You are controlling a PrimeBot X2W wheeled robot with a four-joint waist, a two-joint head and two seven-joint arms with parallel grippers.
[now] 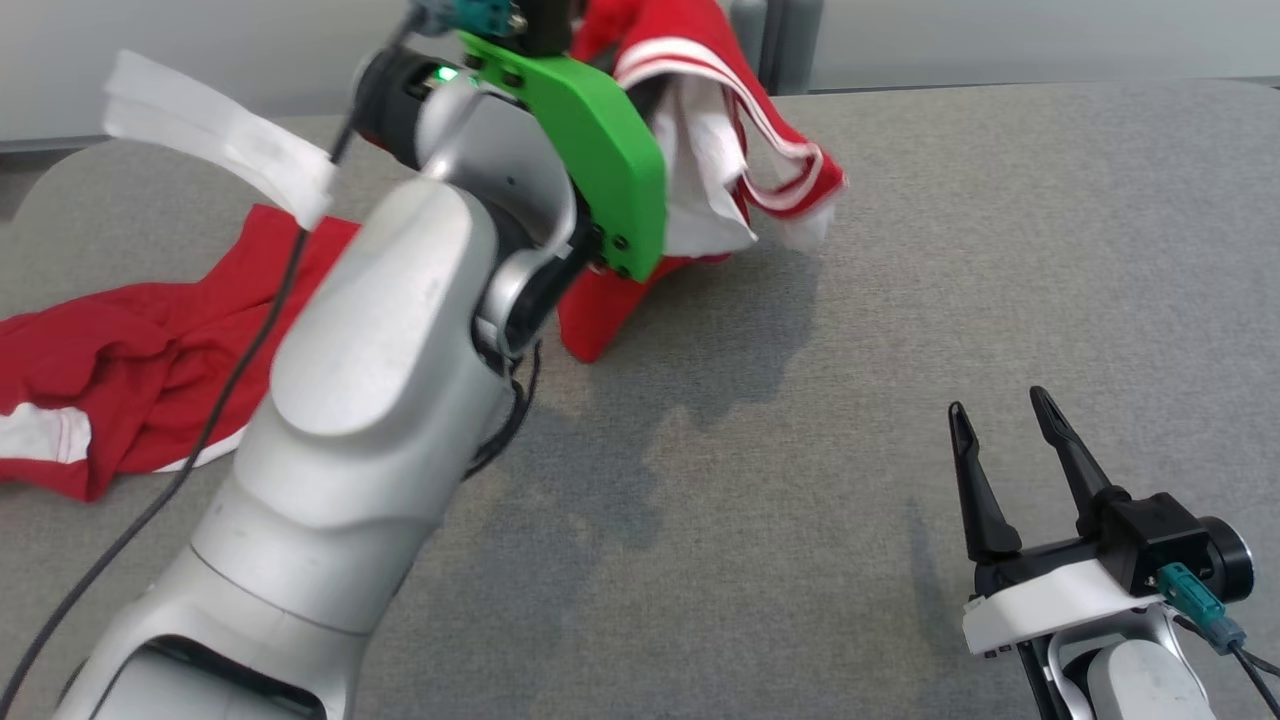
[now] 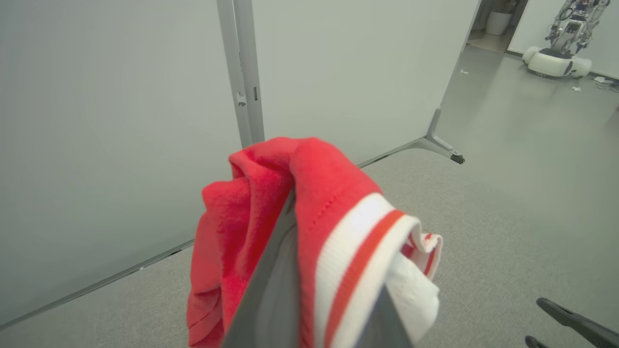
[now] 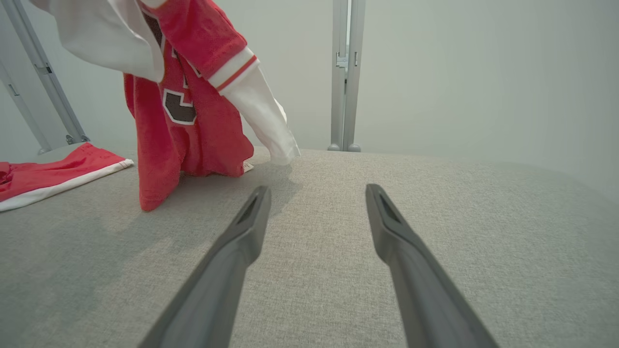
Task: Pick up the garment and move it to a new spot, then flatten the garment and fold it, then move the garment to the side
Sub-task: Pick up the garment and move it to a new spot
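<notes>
Left gripper's (image 2: 309,203) jaws pinch one bunch of garment (image 3: 208,135), right gripper's (image 1: 998,402) spread; its hem on the tabletop (image 1: 900,300) could drag it loose.

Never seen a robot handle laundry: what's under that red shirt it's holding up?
Beneath the lifted shirt lies the grey table with the shirt's shadow. Its lowest corner touches the surface; the patch right under that corner is covered.
</notes>
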